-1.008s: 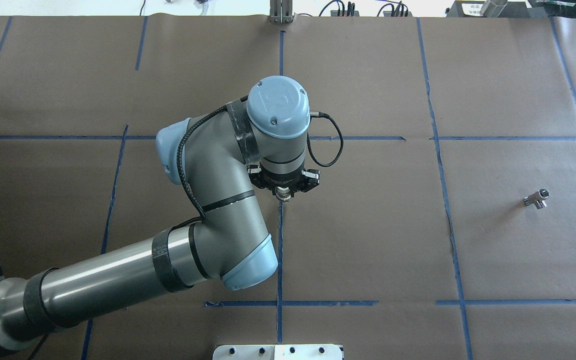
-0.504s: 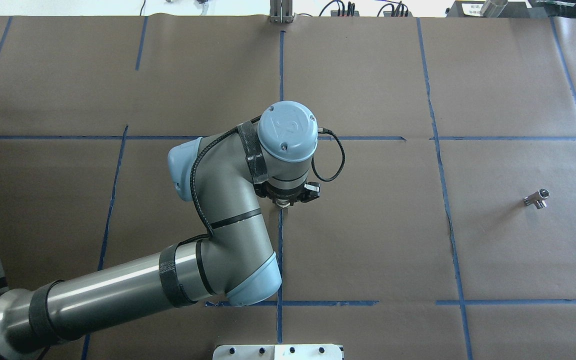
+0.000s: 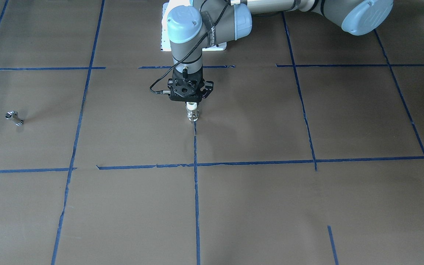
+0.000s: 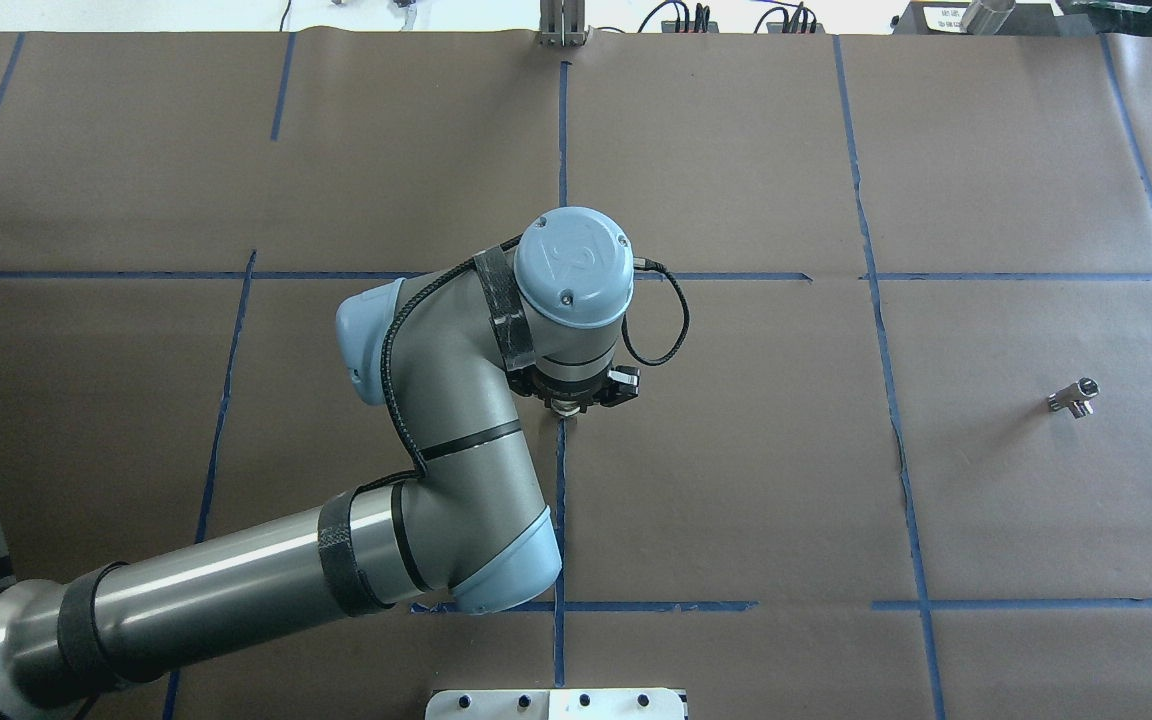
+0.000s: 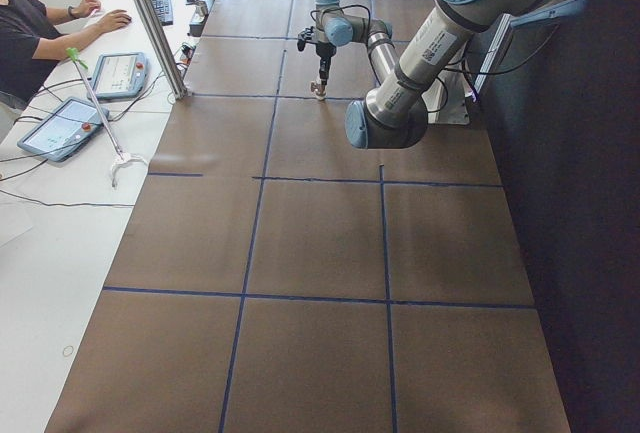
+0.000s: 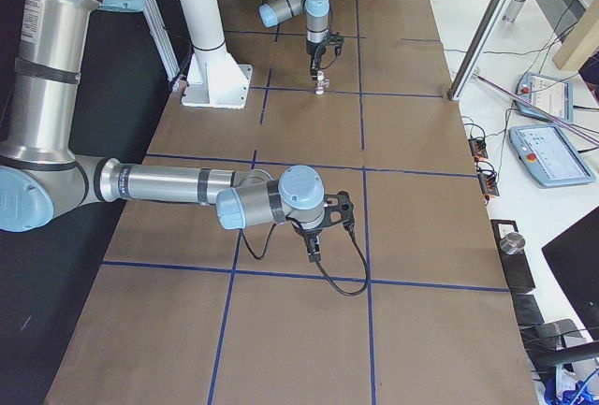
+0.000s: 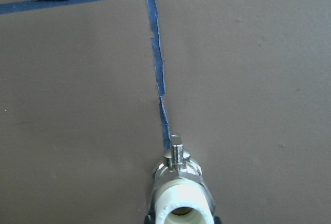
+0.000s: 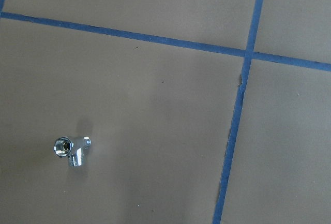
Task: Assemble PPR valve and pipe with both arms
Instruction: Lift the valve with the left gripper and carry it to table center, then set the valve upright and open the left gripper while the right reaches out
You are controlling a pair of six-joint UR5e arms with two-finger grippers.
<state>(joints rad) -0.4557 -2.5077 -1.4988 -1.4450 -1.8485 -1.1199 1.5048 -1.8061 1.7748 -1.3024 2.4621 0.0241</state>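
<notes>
L gripper [image 3: 191,106] holds valve [image 3: 192,115] upright (pipe [image 3: 14,118] well apart).

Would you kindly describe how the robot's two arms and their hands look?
The left arm and right arm are grey metallic tubes with light-blue joint caps bearing an embossed logo. A braided black cable runs to the black left hand; the right hand is black too, cabled.
</notes>
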